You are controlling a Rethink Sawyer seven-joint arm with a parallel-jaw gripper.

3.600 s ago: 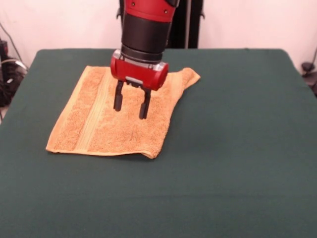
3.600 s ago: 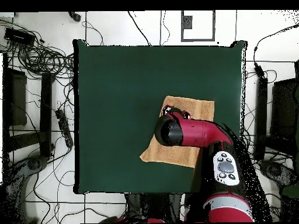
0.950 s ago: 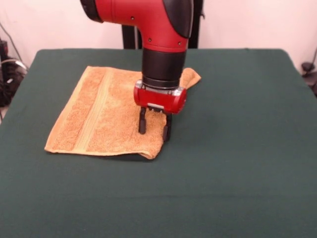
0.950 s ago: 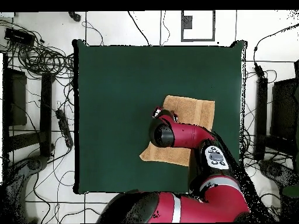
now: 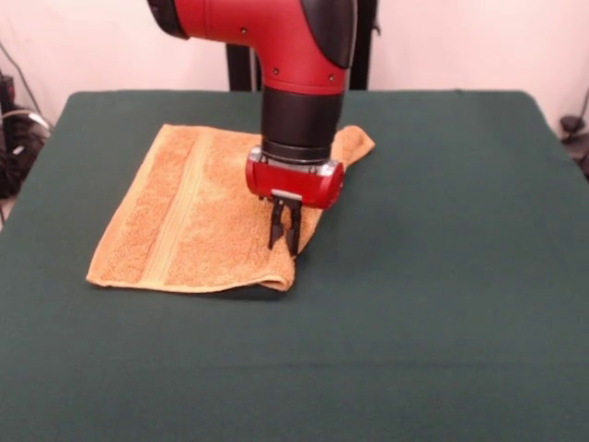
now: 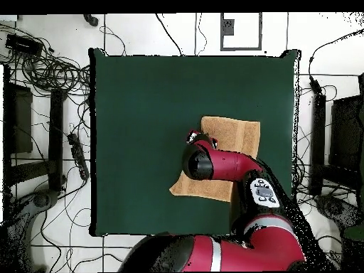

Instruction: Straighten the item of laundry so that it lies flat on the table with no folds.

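The orange-tan towel (image 5: 198, 216) lies on the dark green table (image 5: 442, 276), left of the middle in the front view. One woven band runs along its left part. Its right side looks doubled over, with a thick edge and a corner sticking out at the far right. My gripper (image 5: 283, 241) points straight down at that right edge, near the front right corner. Its fingers are close together with their tips down in the cloth. In the overhead view the towel (image 6: 234, 131) shows partly and my arm covers the gripper.
The table edges (image 6: 96, 142) are far from the towel on every side. Cables and stands lie on the floor around the table (image 6: 50, 71). My red arm (image 6: 234, 167) reaches over the towel's near side in the overhead view.
The gripper has moved from above the towel's middle to its right edge, come down to the cloth and closed its fingers. The towel lies much as before.
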